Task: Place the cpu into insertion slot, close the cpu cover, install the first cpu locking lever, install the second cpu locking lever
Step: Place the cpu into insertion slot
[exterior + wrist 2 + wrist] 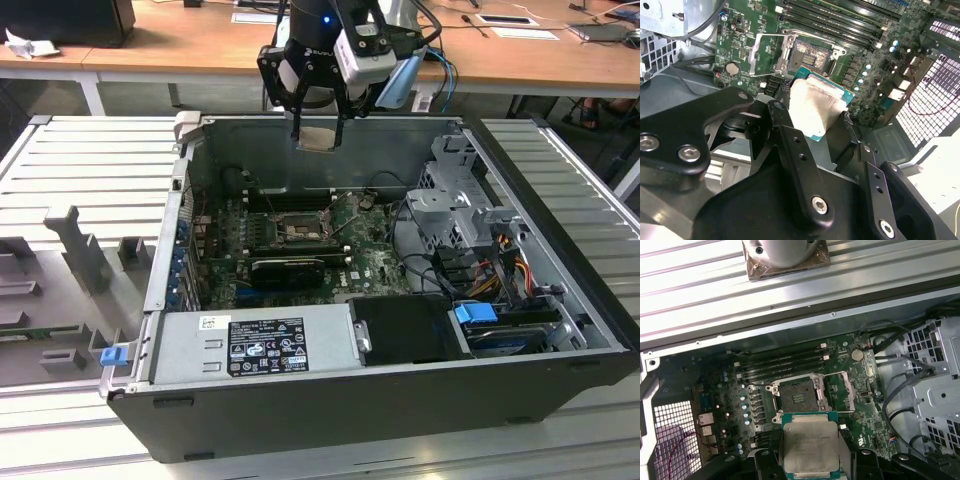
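My gripper (318, 132) hangs above the board in the open computer case, shut on the cpu (320, 138), a thin square chip with a pale metal face. In both wrist views the cpu (815, 107) (811, 447) sits clamped by its edges between the black fingers (777, 114). The insertion slot (297, 232) (810, 54) (796, 399) lies well below on the green board, dark and bare inside. The cpu cover (765, 55) (842, 390), a silvery frame, is swung open beside the slot.
Long black memory slots (785, 362) run next to the socket. A black finned card (288, 268), the grey power supply (255, 343), a metal drive cage (455, 200) and loose cables (500, 265) crowd the case. Ribbed grey table panels (90, 160) flank it.
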